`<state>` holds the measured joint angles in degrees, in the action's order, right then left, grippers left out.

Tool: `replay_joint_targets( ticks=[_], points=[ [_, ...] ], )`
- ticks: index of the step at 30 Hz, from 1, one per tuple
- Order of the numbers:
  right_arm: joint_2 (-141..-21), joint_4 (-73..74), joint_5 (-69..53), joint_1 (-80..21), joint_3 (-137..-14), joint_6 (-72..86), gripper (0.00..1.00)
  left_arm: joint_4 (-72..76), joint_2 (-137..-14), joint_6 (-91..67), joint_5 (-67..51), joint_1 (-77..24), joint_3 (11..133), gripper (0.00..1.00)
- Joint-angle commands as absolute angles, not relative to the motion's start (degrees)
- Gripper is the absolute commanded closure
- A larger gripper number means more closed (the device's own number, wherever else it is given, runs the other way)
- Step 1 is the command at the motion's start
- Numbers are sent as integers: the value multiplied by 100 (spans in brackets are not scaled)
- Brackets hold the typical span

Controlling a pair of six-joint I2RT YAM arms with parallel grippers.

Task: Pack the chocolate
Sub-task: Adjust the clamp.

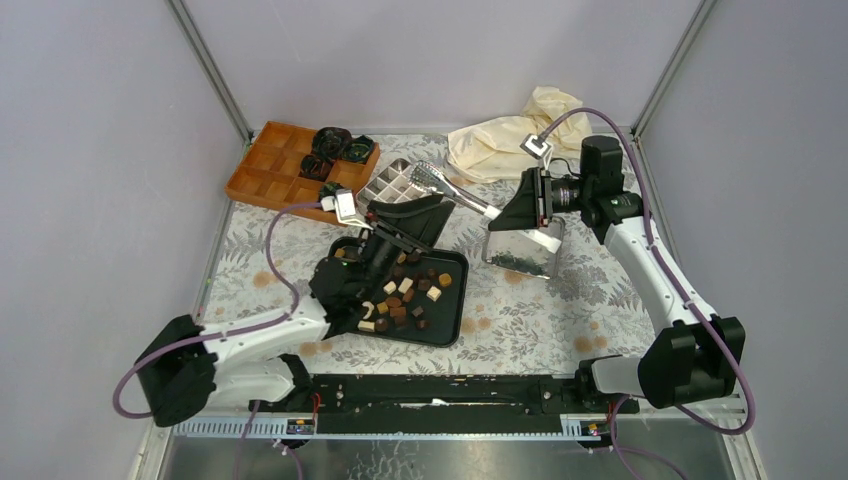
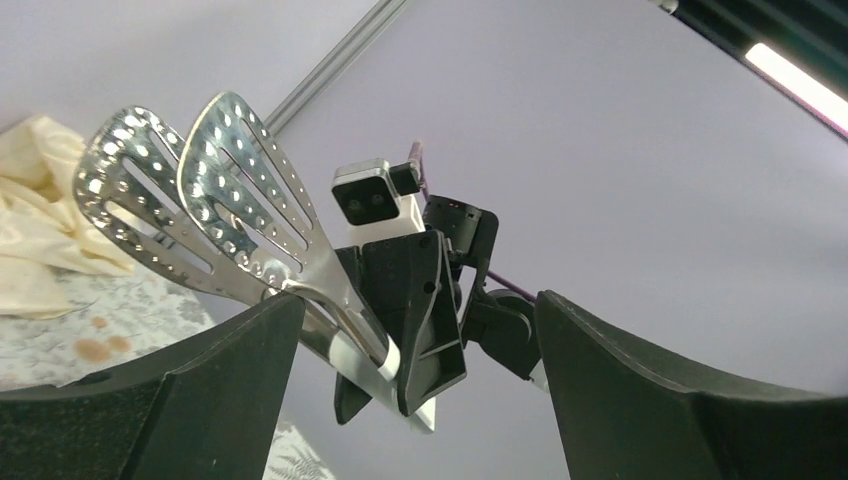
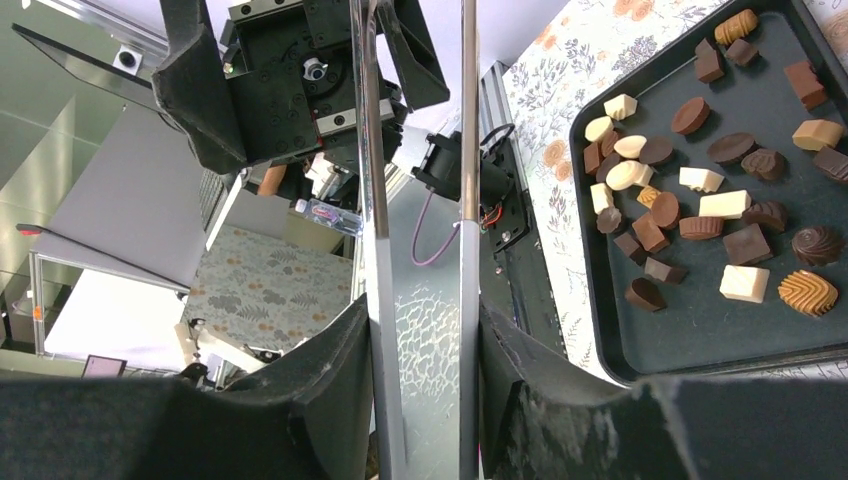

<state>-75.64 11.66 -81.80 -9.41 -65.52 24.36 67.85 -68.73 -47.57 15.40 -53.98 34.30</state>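
The chocolate lies loose in the black tray at the middle of the table. Its pieces face every way. As a scatter, they run from the tray's near left to its far right. The tray's own long axis runs straight from left to right.

Our left gripper hangs above the tray's far edge with its fingers spread wide and nothing between them. Our right gripper is clamped on the handle end of the metal tongs. Their perforated blades point away to the far left, over a silver grid tray.

A floral cloth covers the table, and plain grey walls close it on three sides. At the back left stands an orange compartment box holding dark paper cups. A cream cloth bag lies at the back right, and a shiny metal box sits below the right gripper.

Bare cloth shows to the right of the tray and in front of it.
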Motion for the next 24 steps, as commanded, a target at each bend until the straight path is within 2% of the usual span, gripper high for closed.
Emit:
replay_joint_targets(
  ticks=[1,14,18,24],
  points=[
    [-7330,847,-8319,-850,-6540,2563,60,5445,-6187,-4339,1501,-5419,3358,7],
    [-7436,823,-8279,-844,-6574,2401,62,4307,-5200,-4690,1464,-5414,2963,8],
    [-7418,1433,-8124,-846,-6660,1746,61,4891,-5152,-4929,1314,-5402,2629,10],
    [-7392,1520,-8172,-844,-6653,1648,59,6061,-5575,-5039,1083,-5341,2447,17]
  ],
)
